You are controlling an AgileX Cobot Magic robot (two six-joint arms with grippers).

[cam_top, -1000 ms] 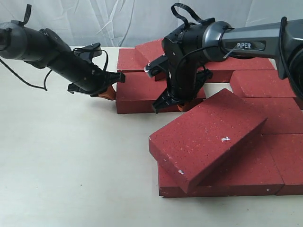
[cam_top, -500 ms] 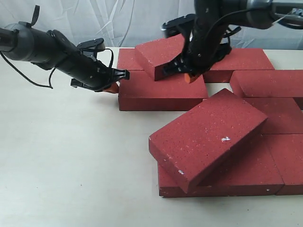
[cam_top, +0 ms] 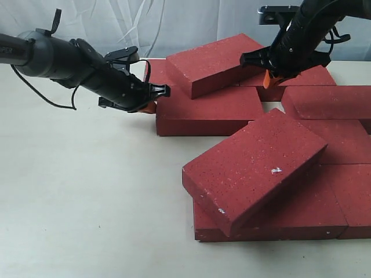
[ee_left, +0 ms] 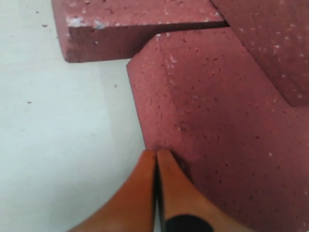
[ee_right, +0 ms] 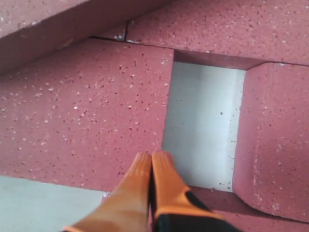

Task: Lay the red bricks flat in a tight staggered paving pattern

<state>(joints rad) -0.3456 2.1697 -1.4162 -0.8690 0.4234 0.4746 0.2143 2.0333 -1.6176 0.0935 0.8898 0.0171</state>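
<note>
black with orange fingers, the left gripper (cam_top: 149,106) reaches in from the far left of the pale table (cam_top: 87,191), low over its surface. we see its jaws pressed together with nothing between them, and in the left wrist view the closed tips (ee_left: 155,157) sit right at the left corner of a flat brick (ee_left: 227,125). that flat brick (cam_top: 208,111) lies near the middle of the scene, and another brick (ee_left: 140,21) lies just beyond its far left corner.

on top of the flat brick's far edge rests a brick turned at an angle, its left end nearer to us and its right end farther back. the right gripper (cam_top: 268,78) hangs at that right end, jaws together and holding nothing; we cannot tell whether it touches the brick. in the right wrist view its tips (ee_right: 151,158) sit over the edge of a brick, just beside a small bare gap (ee_right: 203,125) of table ringed by bricks.

nearer to us, a chipped brick (cam_top: 255,165) leans at an angle across a flat one (cam_top: 301,217), its white chip (cam_top: 276,170) facing up. more red bricks (cam_top: 327,101) lie flat along the right side, close together.
</note>
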